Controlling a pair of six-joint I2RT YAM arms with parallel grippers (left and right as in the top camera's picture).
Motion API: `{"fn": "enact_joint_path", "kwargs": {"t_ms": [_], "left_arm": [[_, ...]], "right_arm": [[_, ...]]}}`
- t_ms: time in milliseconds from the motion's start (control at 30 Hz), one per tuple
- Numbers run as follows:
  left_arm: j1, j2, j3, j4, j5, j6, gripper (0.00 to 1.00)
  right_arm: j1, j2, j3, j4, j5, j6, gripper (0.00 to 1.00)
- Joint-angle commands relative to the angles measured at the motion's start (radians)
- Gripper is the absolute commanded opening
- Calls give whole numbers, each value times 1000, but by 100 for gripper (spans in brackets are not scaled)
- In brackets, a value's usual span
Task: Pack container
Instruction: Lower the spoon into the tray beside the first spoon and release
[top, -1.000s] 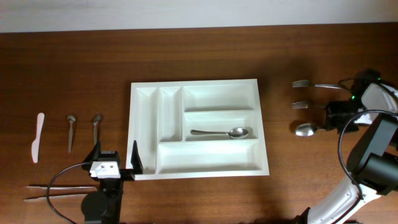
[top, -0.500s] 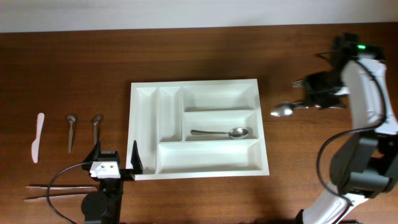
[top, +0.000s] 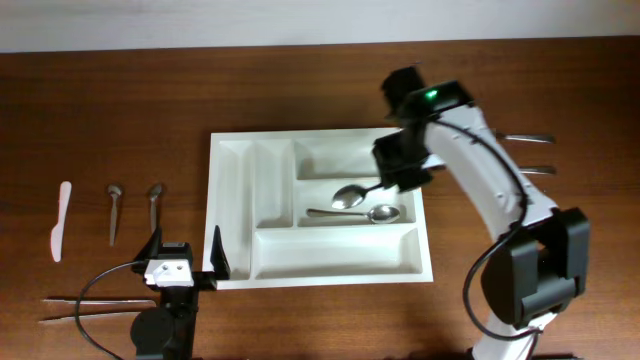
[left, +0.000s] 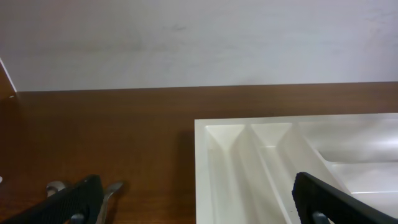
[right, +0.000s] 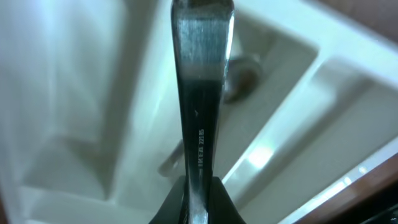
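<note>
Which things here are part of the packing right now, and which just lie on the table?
In use: container, right gripper, held spoon, spoon already inside.
Lying about: two half-hidden utensils, two small spoons, white knife, thin metal sticks.

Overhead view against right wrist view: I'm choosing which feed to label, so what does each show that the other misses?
Only overhead: the white knife and small spoons left of the container, two utensil handles to its right, and the open left gripper. Only right wrist: the maker's stamp on the handle of the held spoon, pinched by the shut right gripper at the frame's bottom. Both: that spoon above the container's white compartments.
</note>
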Motion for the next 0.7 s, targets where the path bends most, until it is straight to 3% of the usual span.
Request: {"fn": "enact_joint_path", "kwargs": {"t_ms": [0,200,267,333,467,533,667], "left_arm": [[-4,-8,-3,-4,18,19,99],[-4,-8,-3,-4,18,19,99],[-4,-8,-3,-4,18,19,99],[-4,-8,-3,-4,18,19,99],[-4,-8,-3,-4,18,19,99],[-4,-8,-3,-4,18,19,99],[-4,-9,-3,-4,18,19,99]], "right_arm": [[56,-14,-80,28,-2,134,7],[89,-14,-195,133,-3,160,8],[87,-14,-201,143,6,159,12],[85,-14,-201,155,17,159,29],[69,-14,-201,190,15,118,73],[59,-14,-201,219,15,71,85],[0,-14,-181,258,8,-21,93]]}}
